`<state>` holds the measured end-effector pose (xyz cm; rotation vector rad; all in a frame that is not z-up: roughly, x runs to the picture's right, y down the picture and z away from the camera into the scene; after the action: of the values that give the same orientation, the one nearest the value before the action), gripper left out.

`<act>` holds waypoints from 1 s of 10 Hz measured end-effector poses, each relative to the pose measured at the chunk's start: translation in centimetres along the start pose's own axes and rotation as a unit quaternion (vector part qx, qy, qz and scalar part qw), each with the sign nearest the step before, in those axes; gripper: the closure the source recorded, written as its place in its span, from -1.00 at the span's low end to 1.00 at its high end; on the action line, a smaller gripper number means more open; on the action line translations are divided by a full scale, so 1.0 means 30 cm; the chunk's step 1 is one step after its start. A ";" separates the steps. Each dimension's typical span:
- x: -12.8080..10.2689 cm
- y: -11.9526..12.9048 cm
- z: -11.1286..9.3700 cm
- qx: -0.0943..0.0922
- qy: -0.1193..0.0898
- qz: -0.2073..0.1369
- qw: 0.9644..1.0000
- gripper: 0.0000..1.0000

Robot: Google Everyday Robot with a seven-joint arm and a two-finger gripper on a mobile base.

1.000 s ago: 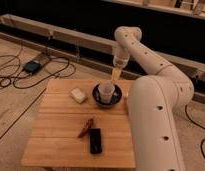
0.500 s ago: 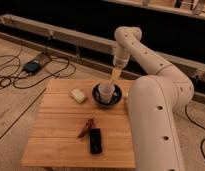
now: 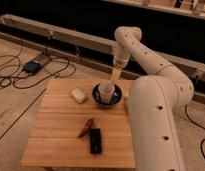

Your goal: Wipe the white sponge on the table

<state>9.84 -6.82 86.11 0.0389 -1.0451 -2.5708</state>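
Right now we see the end effector (image 3: 115,75) in the upper middle of the frame, hanging at the tip of the white arm (image 3: 157,70), which bends down from above and right. It sits just over the back edge of the counter (image 3: 56,131), directly above a pale cup (image 3: 106,91), and we cannot tell whether it is wide or narrow, nor whether it touches the cup. That cup stands upright inside a dark bowl (image 3: 107,104) near the counter's far right side. The white sponge (image 3: 78,95) lies flat on the planks just left of the bowl, apart from it and clear of the end effector. Closer to the bottom of the frame, near the counter's middle, a slender reddish-brown item (image 3: 86,128) lies at a slant, and a black rectangular object (image 3: 95,141) rests just beside it toward the front edge. At the upper left, dark cables (image 3: 11,80) trail over the floor around a small dark device (image 3: 32,66).
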 end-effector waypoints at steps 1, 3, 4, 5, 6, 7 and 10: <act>0.000 0.000 0.000 0.000 0.000 0.000 1.000 -0.60; 0.006 0.000 -0.002 -0.001 0.000 -0.002 1.000 -0.60; 0.072 -0.014 -0.007 -0.005 -0.005 -0.028 1.000 -0.60; 0.151 -0.028 -0.007 -0.012 -0.004 -0.054 0.998 -0.60; 0.236 -0.054 -0.003 -0.018 -0.003 -0.085 0.996 -0.60; 0.320 -0.084 0.007 -0.025 -0.003 -0.116 0.993 -0.60; 0.510 -0.169 0.076 -0.046 -0.005 -0.188 0.981 -0.60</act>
<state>-6.42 -7.17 86.00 0.2204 -0.9996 -2.9558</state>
